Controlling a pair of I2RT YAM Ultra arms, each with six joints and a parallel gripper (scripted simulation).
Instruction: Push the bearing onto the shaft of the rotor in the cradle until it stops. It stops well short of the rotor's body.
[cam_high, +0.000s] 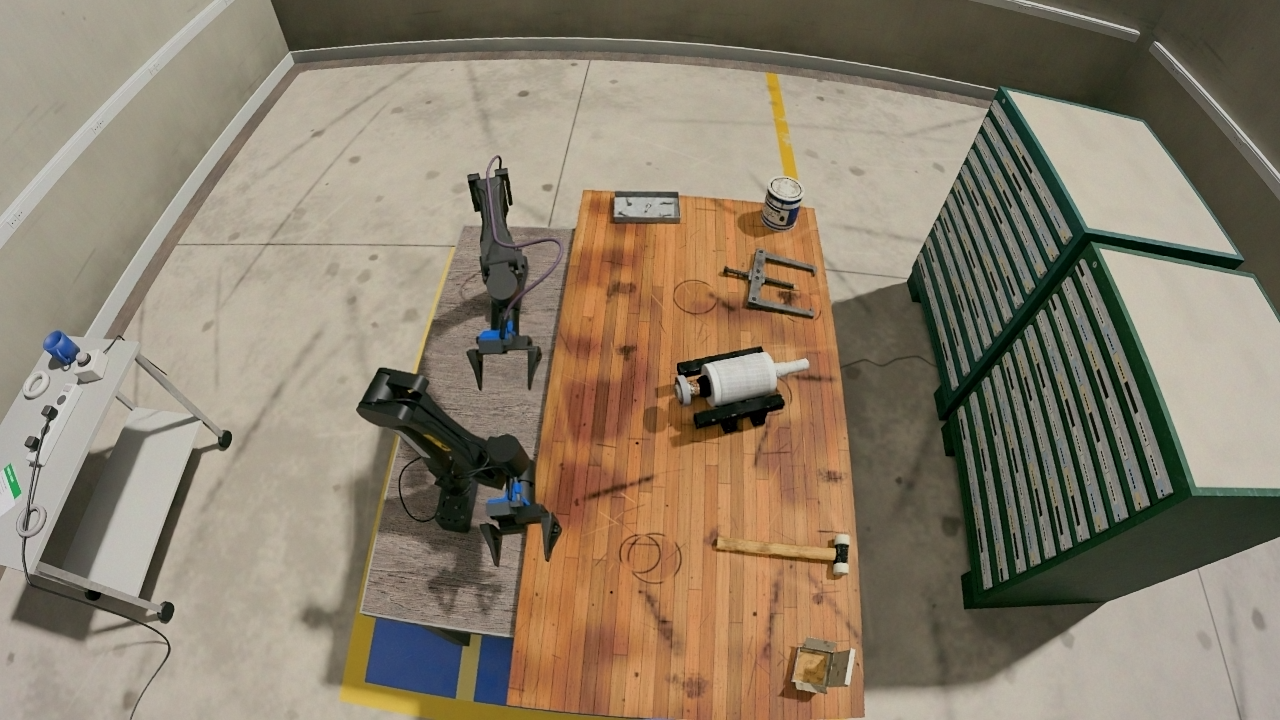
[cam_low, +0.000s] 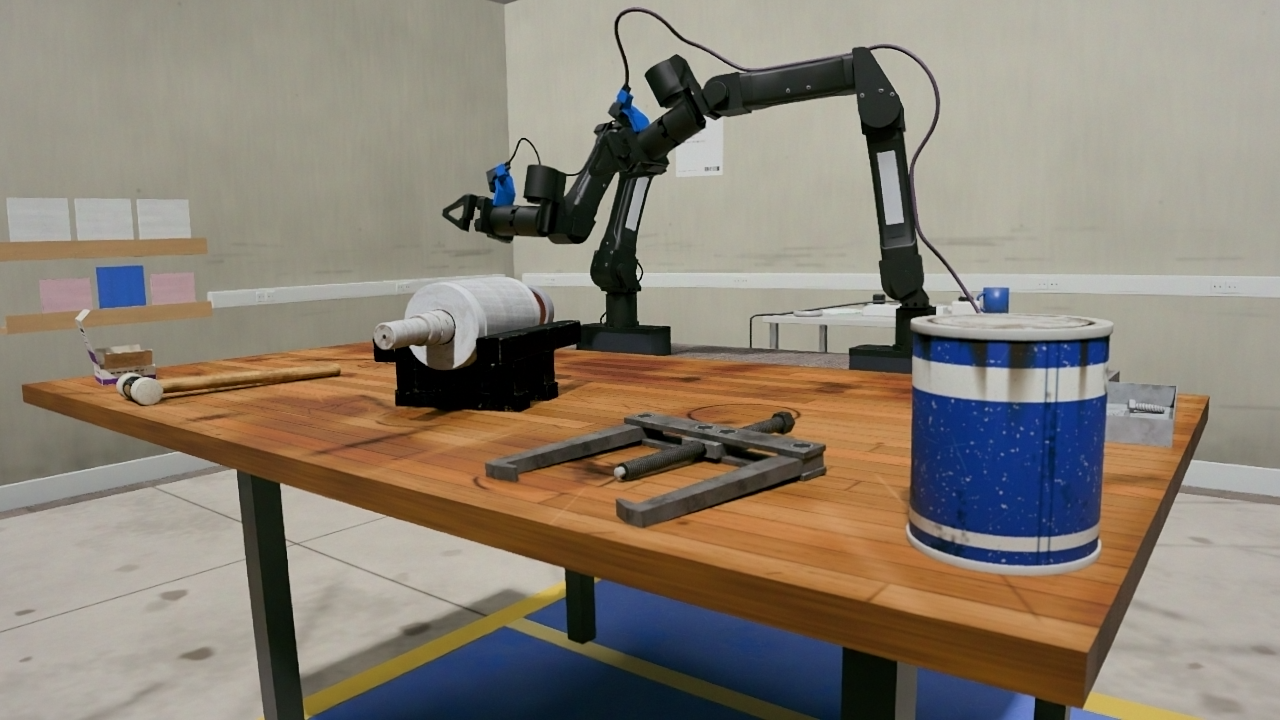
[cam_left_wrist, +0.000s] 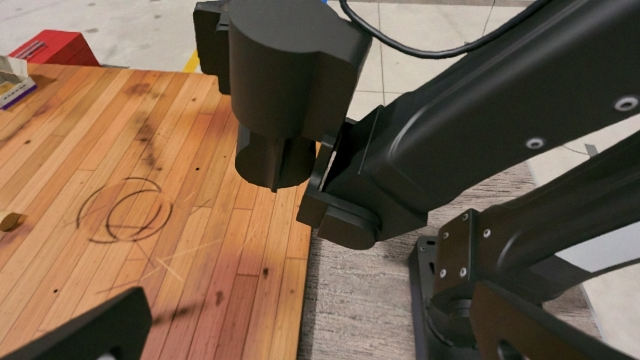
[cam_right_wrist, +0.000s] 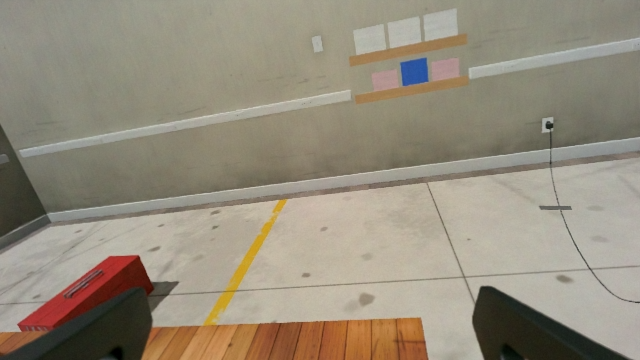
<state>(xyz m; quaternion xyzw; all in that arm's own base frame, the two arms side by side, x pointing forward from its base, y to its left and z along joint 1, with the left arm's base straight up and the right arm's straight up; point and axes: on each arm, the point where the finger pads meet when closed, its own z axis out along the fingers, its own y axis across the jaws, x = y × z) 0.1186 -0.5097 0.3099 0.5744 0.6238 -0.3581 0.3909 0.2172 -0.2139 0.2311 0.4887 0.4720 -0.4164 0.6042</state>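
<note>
The white rotor (cam_high: 741, 377) (cam_low: 501, 304) lies in the black cradle (cam_high: 738, 411) (cam_low: 528, 358) on the table. Its bare stepped shaft end (cam_high: 791, 367) (cam_low: 414, 329) points away from the arms. At its other end, towards the arms, a pale ring that looks like the bearing (cam_high: 683, 389) sits around the shaft, beyond a copper-coloured part and apart from the body. How far on it sits cannot be told. My left gripper (cam_high: 503, 386) (cam_left_wrist: 311, 299) is open and empty over the grey bench. My right gripper (cam_high: 522, 561) (cam_right_wrist: 313, 303) is open and empty by the table's near edge.
A grey puller (cam_high: 759, 282) (cam_low: 725, 456) and a paint can (cam_high: 782, 204) (cam_low: 1009, 447) stand to one side of the cradle, with a metal tray (cam_high: 644, 207) beyond. A mallet (cam_high: 778, 548) (cam_low: 250, 378) and a small open box (cam_high: 812, 668) lie to the other.
</note>
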